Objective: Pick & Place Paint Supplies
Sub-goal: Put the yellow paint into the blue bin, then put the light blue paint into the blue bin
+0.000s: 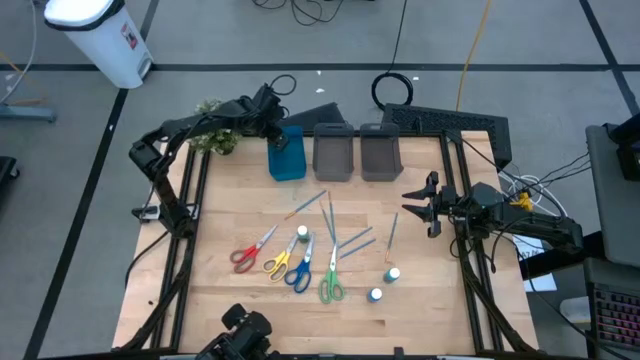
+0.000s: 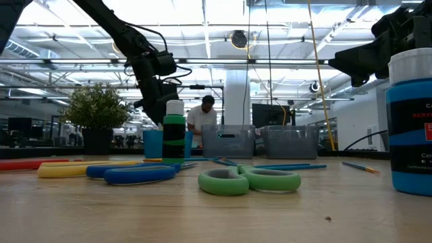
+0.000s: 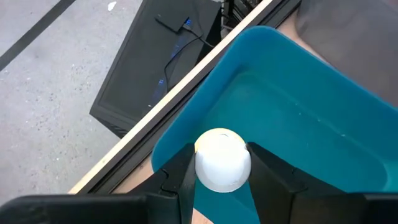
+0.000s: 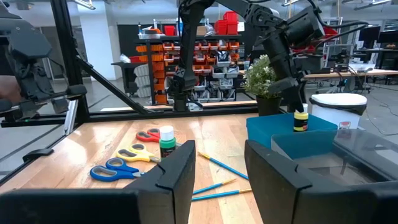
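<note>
Left wrist view — left hand (image 3: 221, 171) releases bottle (image 3: 222, 159) over blue bin (image 3: 298, 93).

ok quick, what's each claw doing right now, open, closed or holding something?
Left claw: opening to let go of a white-capped paint bottle, over the blue bin.
Right claw: open, holding nothing, at the table's right edge.
</note>
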Robot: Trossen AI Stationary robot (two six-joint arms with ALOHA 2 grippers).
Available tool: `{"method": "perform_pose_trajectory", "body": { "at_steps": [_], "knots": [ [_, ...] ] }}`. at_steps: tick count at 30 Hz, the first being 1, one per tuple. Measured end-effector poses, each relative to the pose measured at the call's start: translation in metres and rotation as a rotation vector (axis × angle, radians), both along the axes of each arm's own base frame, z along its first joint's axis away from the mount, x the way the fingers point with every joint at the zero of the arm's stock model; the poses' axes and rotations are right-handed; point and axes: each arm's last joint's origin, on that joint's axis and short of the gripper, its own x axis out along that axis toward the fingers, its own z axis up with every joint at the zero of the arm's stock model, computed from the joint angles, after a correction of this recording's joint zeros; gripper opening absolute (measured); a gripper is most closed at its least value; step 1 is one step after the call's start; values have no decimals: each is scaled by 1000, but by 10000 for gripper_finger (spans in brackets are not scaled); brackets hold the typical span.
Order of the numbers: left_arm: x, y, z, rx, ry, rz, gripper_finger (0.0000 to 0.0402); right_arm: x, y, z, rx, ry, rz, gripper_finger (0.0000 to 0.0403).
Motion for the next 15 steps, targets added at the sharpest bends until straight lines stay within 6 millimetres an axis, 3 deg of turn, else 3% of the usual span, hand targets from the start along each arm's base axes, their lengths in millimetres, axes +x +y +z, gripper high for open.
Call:
{"method": "perform_pose_trajectory", "body": {
  "at_steps": [8, 15],
  "knots": [
    [-3, -1, 0, 27, 54, 29, 284, 0, 0, 0, 0, 0, 0, 130],
    [-11, -9, 28, 94, 17, 45, 355, 0, 0, 0, 0, 0, 0, 130]
  ]
}}
